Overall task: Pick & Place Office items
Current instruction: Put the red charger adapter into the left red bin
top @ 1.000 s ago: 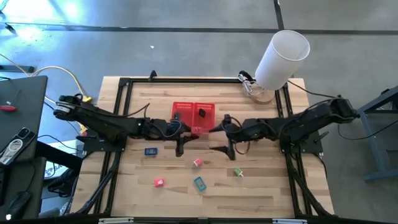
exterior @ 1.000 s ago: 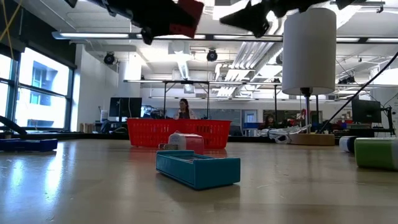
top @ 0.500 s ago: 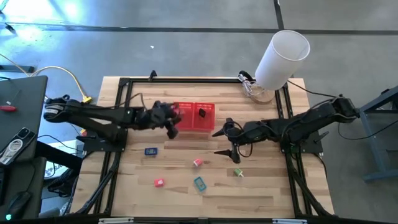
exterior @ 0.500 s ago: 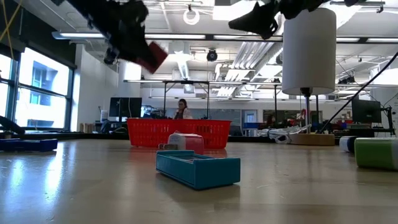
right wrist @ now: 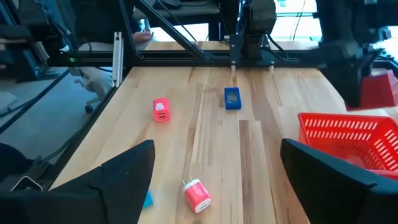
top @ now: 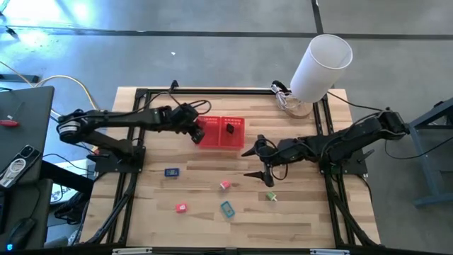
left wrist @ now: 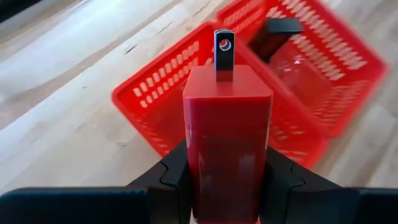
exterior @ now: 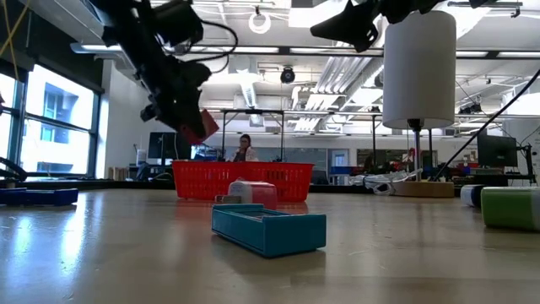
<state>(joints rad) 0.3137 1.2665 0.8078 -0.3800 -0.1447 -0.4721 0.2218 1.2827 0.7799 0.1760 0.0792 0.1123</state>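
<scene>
Red mesh basket (top: 221, 132), white cylinder (top: 322, 66), wooden table (top: 297, 212)

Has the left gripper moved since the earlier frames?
Yes. The left gripper, jaws shut on the red block, swung from the table's middle, in front of the red basket, to the basket's left end.

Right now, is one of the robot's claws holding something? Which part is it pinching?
Yes. The left gripper pinches the red block by its two sides, metal tab pointing at the red basket. The right gripper holds nothing.

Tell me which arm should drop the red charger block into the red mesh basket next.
Left. The left gripper already clamps the red charger block above the red mesh basket; the right gripper hangs open and empty.
</scene>
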